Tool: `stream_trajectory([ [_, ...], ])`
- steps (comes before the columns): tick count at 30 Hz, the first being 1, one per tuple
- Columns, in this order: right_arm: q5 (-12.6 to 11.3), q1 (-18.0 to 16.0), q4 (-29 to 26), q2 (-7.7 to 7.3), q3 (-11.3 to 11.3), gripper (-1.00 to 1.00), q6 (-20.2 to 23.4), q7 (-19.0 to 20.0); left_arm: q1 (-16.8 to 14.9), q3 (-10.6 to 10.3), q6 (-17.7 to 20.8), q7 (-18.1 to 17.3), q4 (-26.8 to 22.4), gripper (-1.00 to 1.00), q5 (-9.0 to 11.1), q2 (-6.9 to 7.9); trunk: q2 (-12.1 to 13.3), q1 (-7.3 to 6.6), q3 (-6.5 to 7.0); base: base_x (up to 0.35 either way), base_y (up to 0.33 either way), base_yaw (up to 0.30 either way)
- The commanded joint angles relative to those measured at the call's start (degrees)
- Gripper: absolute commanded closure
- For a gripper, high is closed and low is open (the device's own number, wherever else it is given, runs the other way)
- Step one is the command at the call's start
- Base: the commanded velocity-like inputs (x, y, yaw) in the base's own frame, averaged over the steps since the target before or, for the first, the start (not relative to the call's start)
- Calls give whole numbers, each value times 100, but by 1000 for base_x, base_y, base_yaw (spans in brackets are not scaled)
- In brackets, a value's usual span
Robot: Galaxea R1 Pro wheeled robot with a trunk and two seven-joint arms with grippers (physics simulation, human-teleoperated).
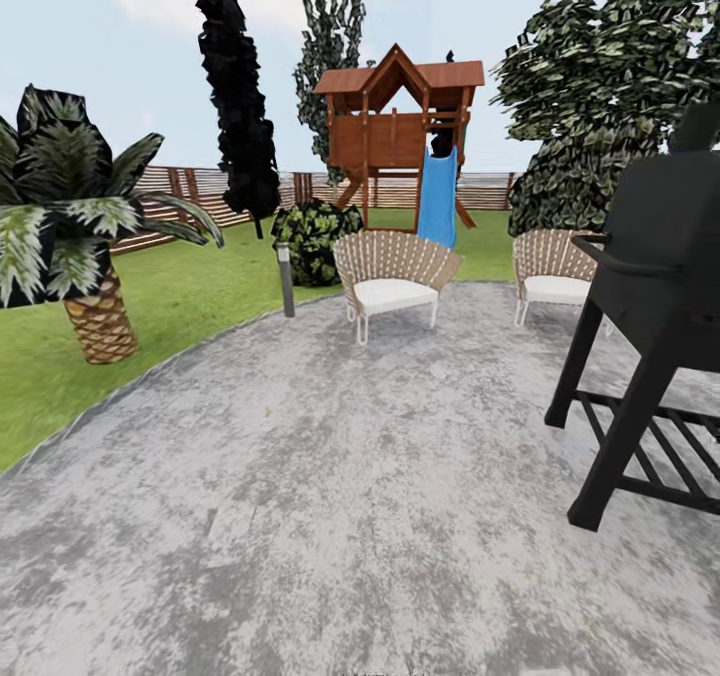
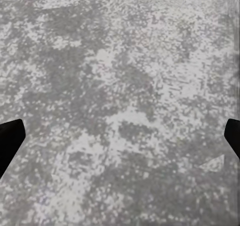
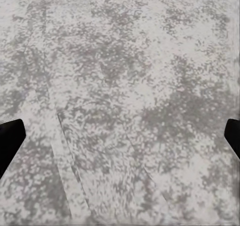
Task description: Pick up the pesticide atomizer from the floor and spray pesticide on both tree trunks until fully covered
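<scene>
The robot stands on the grey patio (image 1: 330, 496); I think it should roll on slowly and look around for the atomizer, steering past the black grill (image 1: 655, 286); the left gripper (image 2: 120, 136) and right gripper (image 3: 120, 136) are spread wide, holding nothing; two wicker chairs (image 1: 392, 268), one palm (image 1: 70, 216), one playhouse (image 1: 400, 126).

I see a mottled grey stone patio (image 1: 330, 476) underfoot, with a black metal barbecue grill on angled legs (image 1: 650, 326) standing on it to my right. Ahead, two woven wicker armchairs with white cushions (image 1: 393, 274) (image 1: 553, 274) sit at the patio's far edge, with a short grey lamp post (image 1: 286, 279) and a round dark green shrub (image 1: 316, 238) just beside the nearer one. Beyond them I make out a reddish-brown wooden playhouse with a blue slide (image 1: 405, 136), a short palm with a woven tan trunk (image 1: 75, 226) off left, and a dark narrow cypress-like tree (image 1: 237, 96).
</scene>
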Motion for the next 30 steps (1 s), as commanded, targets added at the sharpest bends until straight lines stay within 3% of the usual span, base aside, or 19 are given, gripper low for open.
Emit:
stream_trajectory([
  [1,3,-5,6,0,-1,-100,-20,-4,-2,5,-18,-1,2,-100,1,0,-44,22,-27,0,0,-266],
  [30,10,-5,6,7,8,-100,-24,-4,0,5,-18,-1,2,-100,1,0,-1207,659,-641,0,0,-265],
])
